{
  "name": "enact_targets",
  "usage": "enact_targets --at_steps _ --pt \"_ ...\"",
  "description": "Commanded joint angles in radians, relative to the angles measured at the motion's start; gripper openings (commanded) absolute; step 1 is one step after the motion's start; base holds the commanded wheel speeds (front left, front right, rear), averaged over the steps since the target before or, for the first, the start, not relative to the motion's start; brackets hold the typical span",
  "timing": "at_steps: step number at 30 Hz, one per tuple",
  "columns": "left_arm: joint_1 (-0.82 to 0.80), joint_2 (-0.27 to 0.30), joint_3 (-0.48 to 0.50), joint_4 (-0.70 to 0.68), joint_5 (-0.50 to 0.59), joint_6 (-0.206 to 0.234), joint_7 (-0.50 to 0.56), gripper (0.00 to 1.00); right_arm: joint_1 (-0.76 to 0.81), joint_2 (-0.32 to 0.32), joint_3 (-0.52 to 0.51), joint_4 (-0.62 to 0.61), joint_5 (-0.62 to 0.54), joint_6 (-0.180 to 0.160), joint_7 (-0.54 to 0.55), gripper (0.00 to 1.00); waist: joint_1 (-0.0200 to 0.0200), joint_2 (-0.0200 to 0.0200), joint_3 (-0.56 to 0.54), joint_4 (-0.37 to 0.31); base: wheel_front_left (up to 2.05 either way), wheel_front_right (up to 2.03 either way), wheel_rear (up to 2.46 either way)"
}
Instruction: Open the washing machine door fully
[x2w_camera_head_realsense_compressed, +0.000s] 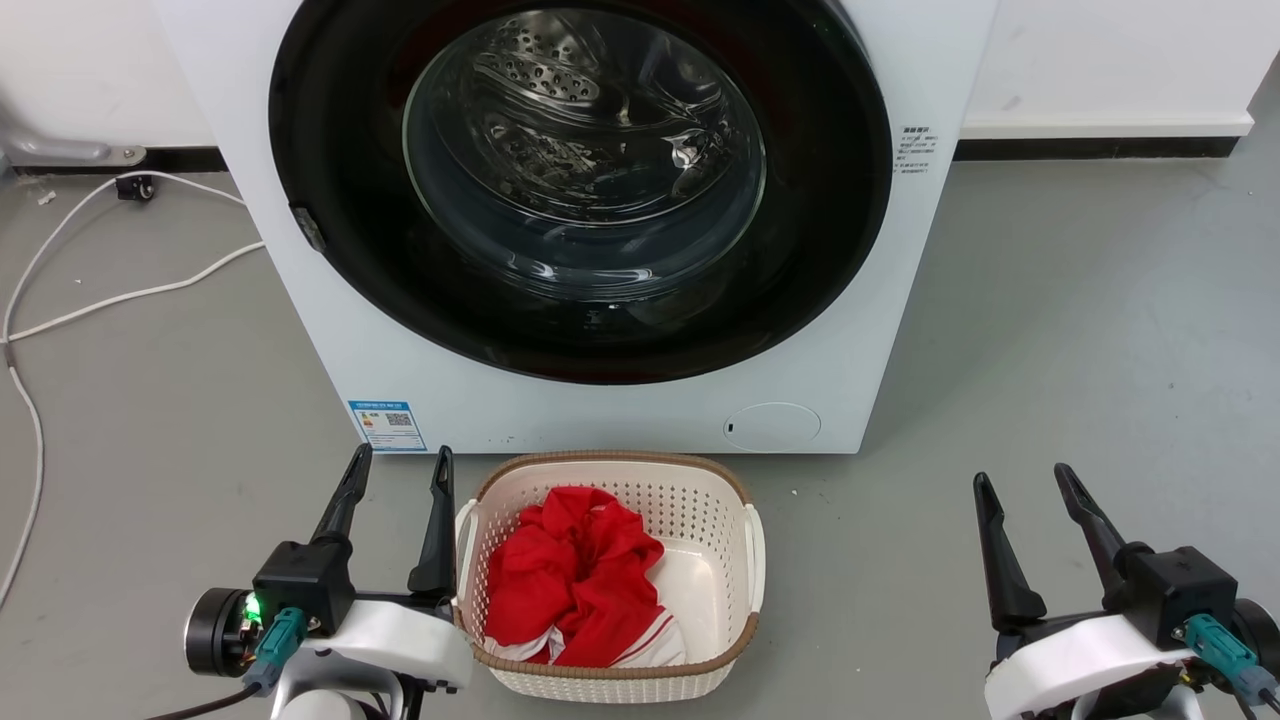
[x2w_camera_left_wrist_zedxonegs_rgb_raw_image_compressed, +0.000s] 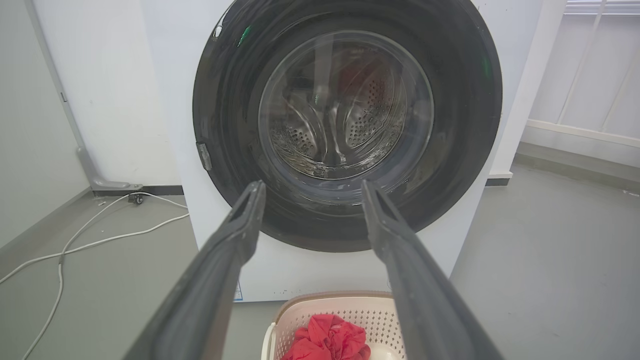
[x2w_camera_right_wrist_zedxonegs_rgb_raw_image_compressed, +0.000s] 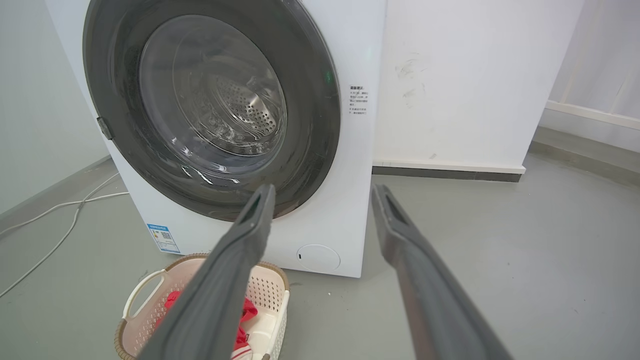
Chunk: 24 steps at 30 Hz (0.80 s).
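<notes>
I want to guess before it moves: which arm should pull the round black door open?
Probably the left. The washing machine door is shut, and the small grey tab on its rim is on the side of the left gripper. The right gripper is off toward the opposite edge. Both are open.

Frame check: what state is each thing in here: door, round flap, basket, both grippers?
washing machine door: shut, flat against the front of the washing machine.
round flap: closed.
laundry basket: upright on the floor, holding red clothes.
left gripper: open, empty.
right gripper: open, empty.
white cable: lying loose on the floor.
</notes>
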Motion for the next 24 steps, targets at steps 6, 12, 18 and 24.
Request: enact_targets --at_steps 6,12,18,24 --pt "-0.012 0.002 0.003 0.003 -0.007 0.004 -0.003 1.00 -0.002 0.004 -0.003 0.000 0.005 0.000 0.002 1.00 0.0000 -0.0001 0.002 -0.001 0.00 0.00 0.00" --pt "-0.011 0.001 0.003 0.001 -0.009 0.008 -0.003 1.00 -0.005 0.004 -0.002 0.011 0.081 -0.001 -0.005 0.00 0.0000 -0.0001 0.002 -0.003 0.00 0.00 0.00" --pt "-0.012 -0.001 0.002 0.000 -0.014 0.006 -0.003 1.00 -0.015 0.004 0.012 0.043 0.326 0.000 -0.032 0.00 0.0000 -0.0001 0.003 -0.005 0.00 0.00 0.00" --pt "-0.017 -0.001 0.002 0.000 -0.019 0.003 -0.003 1.00 -0.034 0.003 0.040 0.080 0.565 0.000 -0.067 0.00 0.0000 -0.0001 0.007 -0.004 0.00 0.00 0.00"
